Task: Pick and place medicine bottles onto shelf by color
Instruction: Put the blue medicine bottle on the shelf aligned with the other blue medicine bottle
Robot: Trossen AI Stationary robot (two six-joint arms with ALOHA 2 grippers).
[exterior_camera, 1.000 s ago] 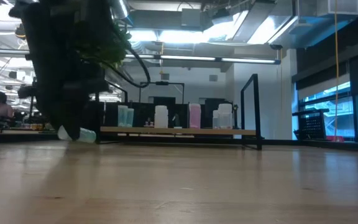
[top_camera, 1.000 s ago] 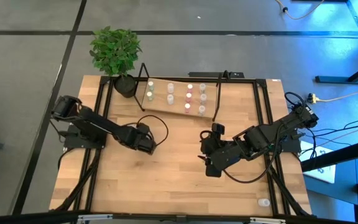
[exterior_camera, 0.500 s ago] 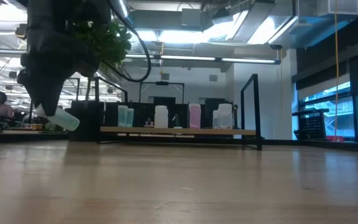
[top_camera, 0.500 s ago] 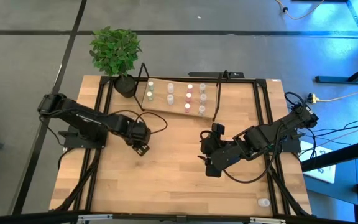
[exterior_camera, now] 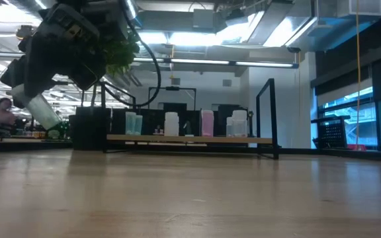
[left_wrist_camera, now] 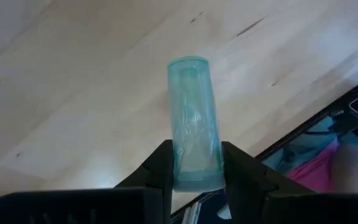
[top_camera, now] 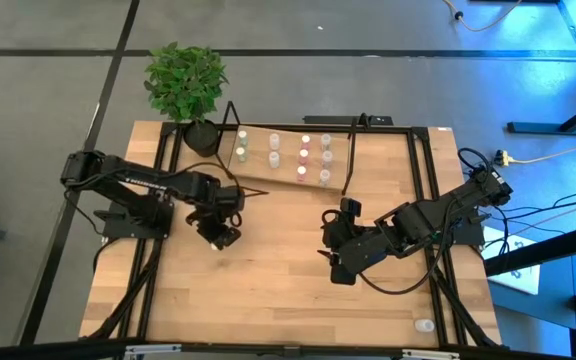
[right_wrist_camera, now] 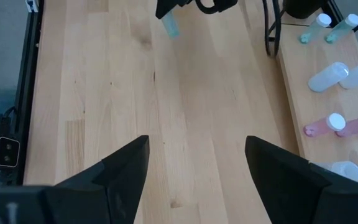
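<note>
Two robot arms, one shelf (top_camera: 288,178), one potted plant (top_camera: 186,80), ten bottles on the shelf.

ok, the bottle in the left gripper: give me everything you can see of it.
The bottle is a small translucent cylinder tinted blue-green, plastic by the look, with a flat end facing away from the wrist. The left gripper is shut on it, its two dark fingers pinching the end nearer the wrist, so most of the body sticks out beyond them. It is lifted clear of the table, tilted in the low view. Only the fingers touch it. It hangs over the table's left half, short of the shelf.
</note>
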